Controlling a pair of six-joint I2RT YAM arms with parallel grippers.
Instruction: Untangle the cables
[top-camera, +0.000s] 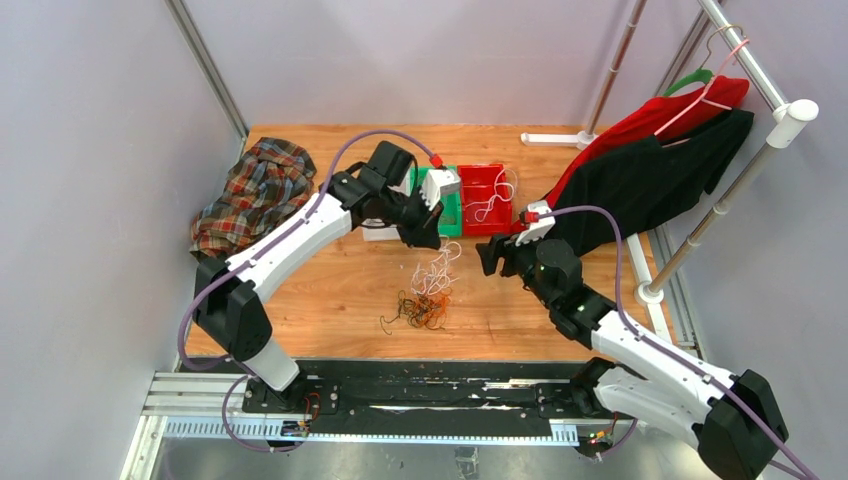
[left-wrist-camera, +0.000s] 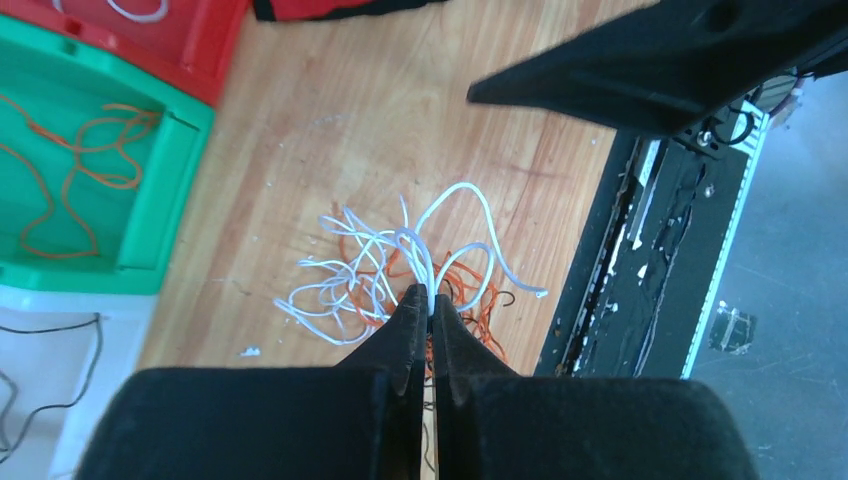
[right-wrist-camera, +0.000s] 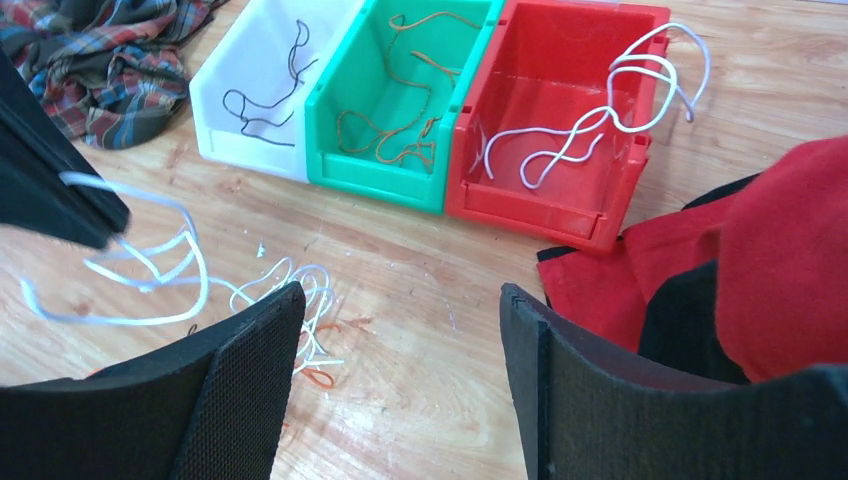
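Within clamped left gripper (left-wrist-camera: 432, 302), white cable (left-wrist-camera: 462, 185)

Left gripper (left-wrist-camera: 432, 303) pinched closed, right gripper (right-wrist-camera: 402, 300) spread wide

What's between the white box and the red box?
A green bin holding orange-brown wire, side by side with the white bin and red bin; clearest in the right wrist view.

We record: grained orange wooden tabletop (top-camera: 340, 310), scuffed; glossy plastic red bin (right-wrist-camera: 540, 205), green bin (right-wrist-camera: 375, 175), white bin (right-wrist-camera: 245, 150); woven plaid cloth (right-wrist-camera: 110, 80); matt, dimpled black finger pads (right-wrist-camera: 245, 400).
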